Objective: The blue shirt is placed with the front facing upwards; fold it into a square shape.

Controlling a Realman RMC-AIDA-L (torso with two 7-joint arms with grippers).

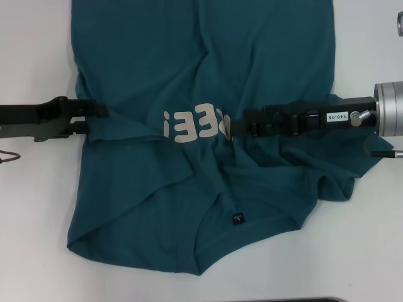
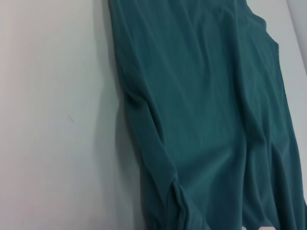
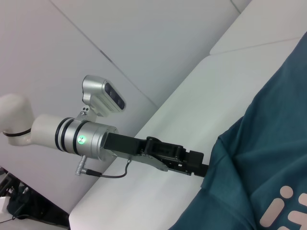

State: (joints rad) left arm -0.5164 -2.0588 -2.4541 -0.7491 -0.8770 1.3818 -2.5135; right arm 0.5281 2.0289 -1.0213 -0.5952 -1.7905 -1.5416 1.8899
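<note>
Both grippers reach onto the shirt.
The big, soft teal-blue cotton T-shirt lies on the white table. The left gripper pinches its left edge; the right gripper sits mid-chest by the letters, its grip unclear.

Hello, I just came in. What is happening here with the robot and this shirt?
A two-armed robot is folding the blue shirt, which lies spread on a white table. The left claw is at the shirt's left edge beside the lettering, and the right claw reaches over the middle of the chest, next to the off-white letters. The fabric is bunched around the collar, so no square shape shows yet.
</note>
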